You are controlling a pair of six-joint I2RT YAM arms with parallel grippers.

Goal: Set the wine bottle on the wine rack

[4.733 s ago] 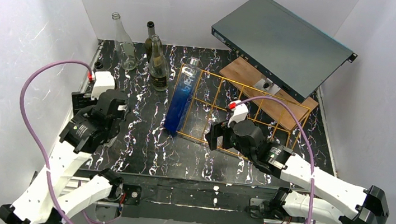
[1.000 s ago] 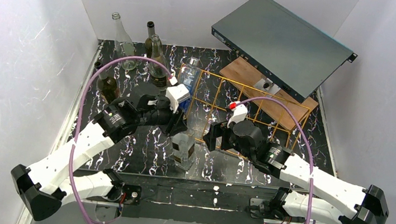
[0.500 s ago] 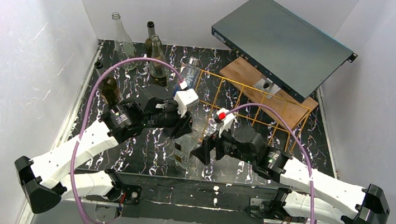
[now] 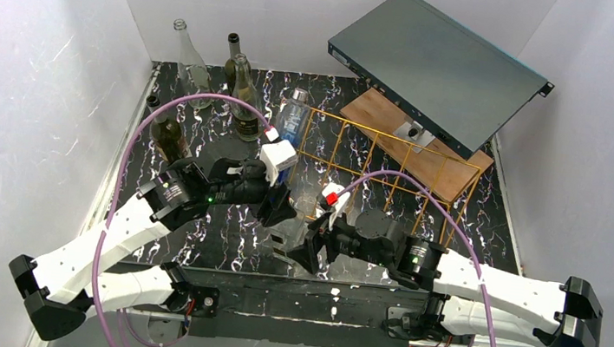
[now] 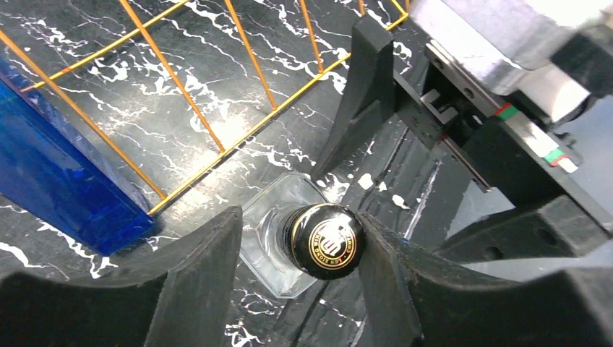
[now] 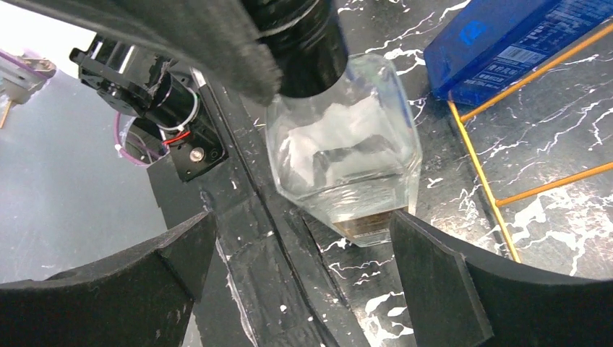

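A clear square wine bottle (image 5: 269, 238) with a black, gold-crested cap (image 5: 323, 241) stands on the dark marble table by its near edge. My left gripper (image 5: 298, 242) hangs over the cap with its jaws apart. One finger (image 5: 394, 282) touches the cap and the other stands clear. My right gripper (image 6: 303, 275) is open wide, level with the bottle's (image 6: 347, 159) lower body, its fingers either side of the base without touching. In the top view the bottle (image 4: 282, 242) sits between both grippers. The orange-gold wine rack (image 4: 392, 161) lies behind, with a blue bottle (image 4: 290, 124) in its left slot.
Several glass bottles stand at the back left, one clear (image 4: 189, 64) and the others dark (image 4: 246, 101) (image 4: 167, 131). A grey flat box (image 4: 438, 66) leans over a wooden board (image 4: 448, 172) at the back right. White walls close in both sides.
My left gripper, shut on the bottle's cap a second ago, has opened. My right gripper has swung left and toward the near edge, up to the bottle's body.
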